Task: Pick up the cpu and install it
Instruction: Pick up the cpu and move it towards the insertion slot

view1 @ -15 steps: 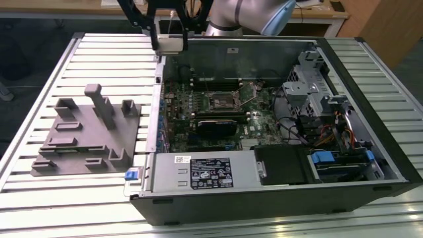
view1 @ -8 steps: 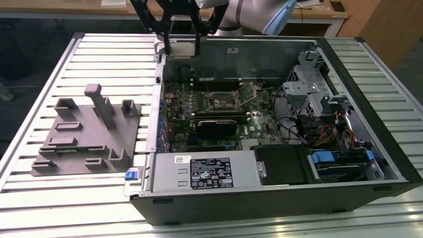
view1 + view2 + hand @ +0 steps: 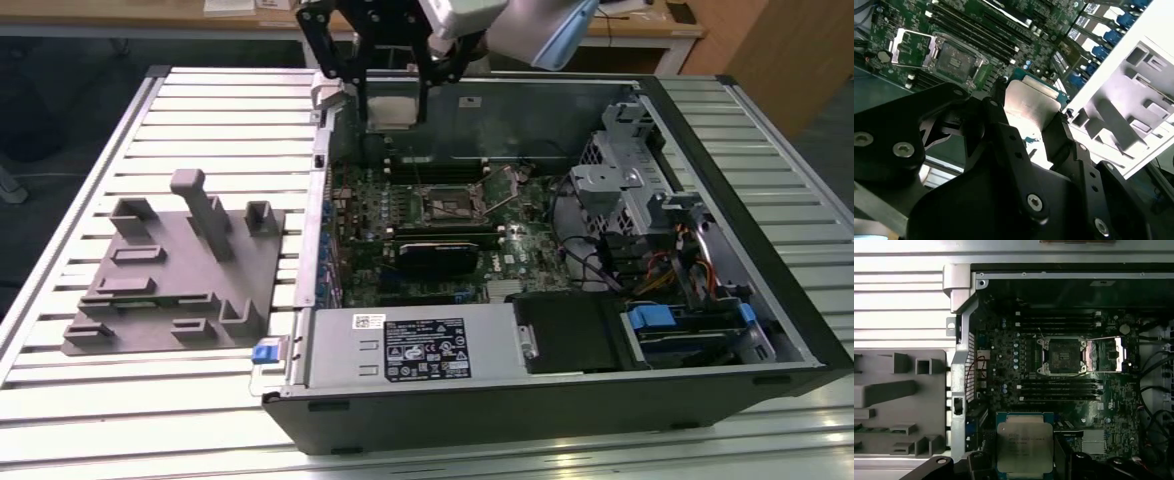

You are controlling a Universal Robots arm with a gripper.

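I have the gripper clenched on the cpu, with 1 finger at each side. The cpu hangs over the open computer case, apart from the open socket on the motherboard.

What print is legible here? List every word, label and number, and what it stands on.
No text reads clearly enough to quote.
cpu lid, held in the gripper: etched lines, blurred.
Power supply label: too small.
White sticker beside it: too small.
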